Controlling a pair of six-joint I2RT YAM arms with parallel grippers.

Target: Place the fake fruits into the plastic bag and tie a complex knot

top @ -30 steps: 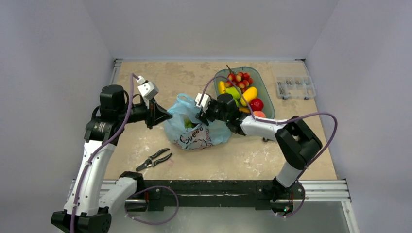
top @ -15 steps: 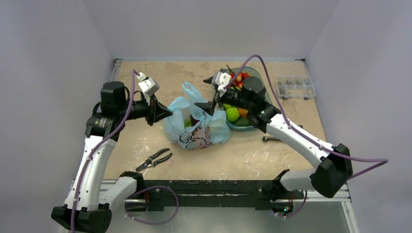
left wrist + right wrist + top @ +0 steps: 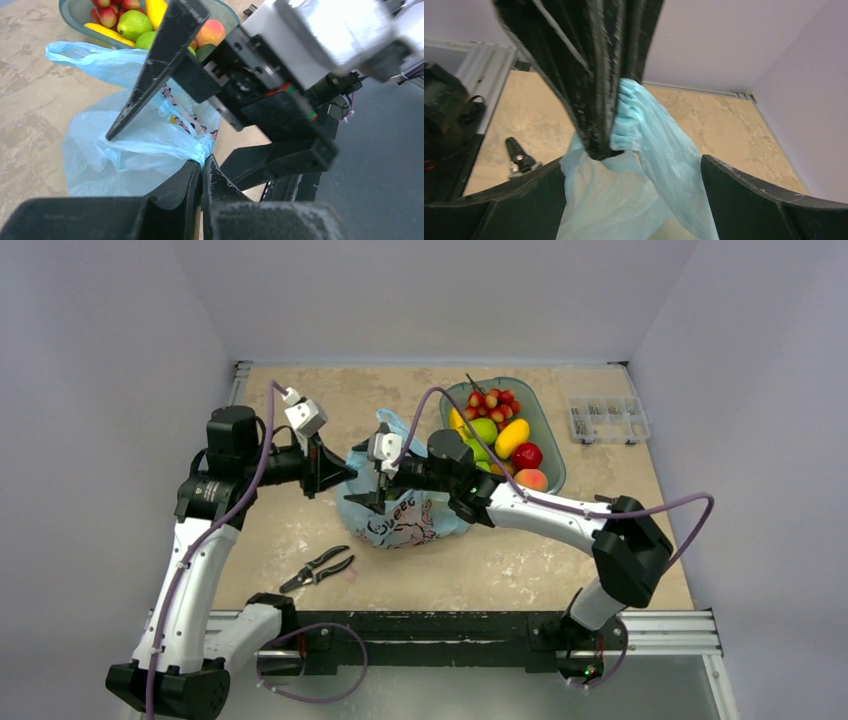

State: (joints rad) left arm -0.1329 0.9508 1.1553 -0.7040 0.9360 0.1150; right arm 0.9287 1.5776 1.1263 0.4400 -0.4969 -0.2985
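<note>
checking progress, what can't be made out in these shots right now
- Inside the plastic bag: top view, the right gripper and crinkled film cover it; only a bit of green fruit shows.
- Bag mouth, right wrist view: the left gripper blocks it.
- Parts box: contents too small.
- Teal dish: left wrist view, cut by top edge.

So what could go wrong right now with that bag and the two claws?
The left gripper pinches only a thin fold of the plastic bag; the fold could slip free and the mouth collapse. The right gripper stands wide open right beside it, so it might bump it or snag the thin film.
</note>
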